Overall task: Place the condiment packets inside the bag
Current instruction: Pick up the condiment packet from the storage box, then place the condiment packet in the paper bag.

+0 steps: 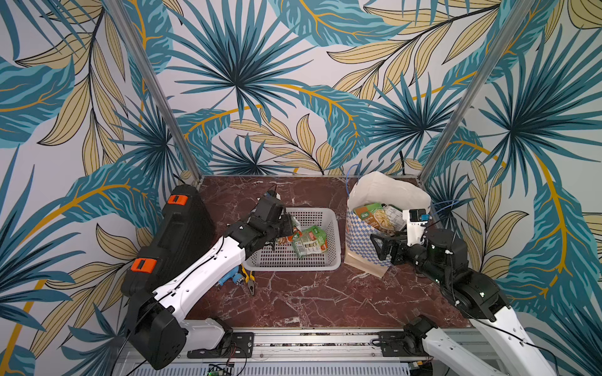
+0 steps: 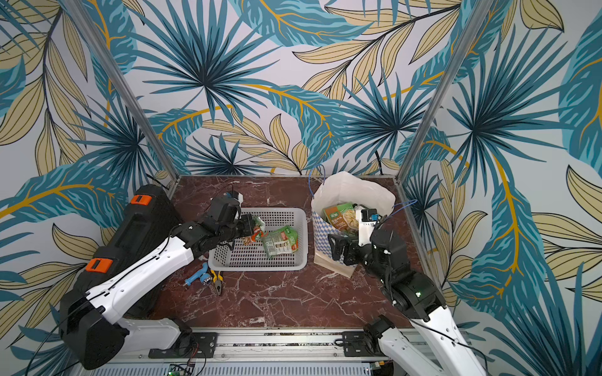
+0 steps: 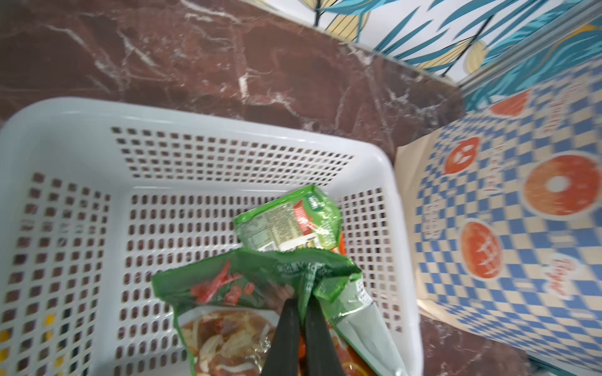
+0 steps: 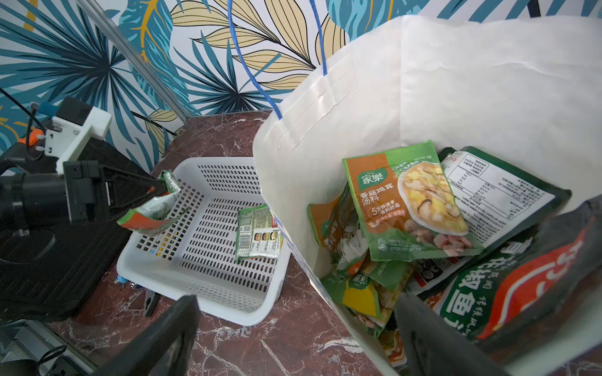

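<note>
The left gripper [image 3: 299,302] is clamped shut on the green top edge of a packet [image 3: 228,283]. The packet is creased and droops under the fingers, over the basket [image 3: 65,123]. A second packet [image 3: 286,224] lies flat just ahead of the tips, its long axis crosswise to them. The right gripper [image 4: 296,298] gapes wide and holds nothing, one finger on each side of the near wall of the bag [image 4: 456,81]. Inside the bag, more packets [image 4: 407,201] are piled.
</note>
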You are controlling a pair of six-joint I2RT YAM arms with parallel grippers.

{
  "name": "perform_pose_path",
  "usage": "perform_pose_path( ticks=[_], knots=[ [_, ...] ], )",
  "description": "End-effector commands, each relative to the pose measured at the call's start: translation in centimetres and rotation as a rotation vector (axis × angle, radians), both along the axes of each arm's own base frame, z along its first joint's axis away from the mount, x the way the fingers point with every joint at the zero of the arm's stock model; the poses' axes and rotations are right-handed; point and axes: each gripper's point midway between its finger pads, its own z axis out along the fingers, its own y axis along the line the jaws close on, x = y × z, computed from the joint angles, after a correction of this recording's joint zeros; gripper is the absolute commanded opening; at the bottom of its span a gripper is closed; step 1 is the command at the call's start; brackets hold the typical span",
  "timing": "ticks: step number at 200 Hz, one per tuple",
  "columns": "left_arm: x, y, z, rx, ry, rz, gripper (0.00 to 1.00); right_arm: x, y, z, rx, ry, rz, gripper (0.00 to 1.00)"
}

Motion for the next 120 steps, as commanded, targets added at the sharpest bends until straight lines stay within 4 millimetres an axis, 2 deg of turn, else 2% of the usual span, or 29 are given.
perform_pose_path(
  ticks=[1,52,95,120],
  knots=[
    [0.2,-3.6,7.0,-0.176,-0.164,-0.119,0.0,-0.6,-0.7,-1.6,-0.01,0.037,-0.024,1.0],
    [-2.4,-9.5,15.1,-0.302,-0.429,-0.33,0.0,-1.2,-2.8,-2.1,-0.011,0.023,-0.125,1.0],
    [-4.2,-12.8,18.8,-0.323,-0.572,-0.425,0.0,-1.7,-5.0,-3.3,-0.018,0.04,-0.243,1.0],
    [-5.2,-14.7,20.3,-0.306,-0.638,-0.47,0.0,-2.0,-5.2,-3.6,-0.019,0.046,-0.25,1.0]
  ],
)
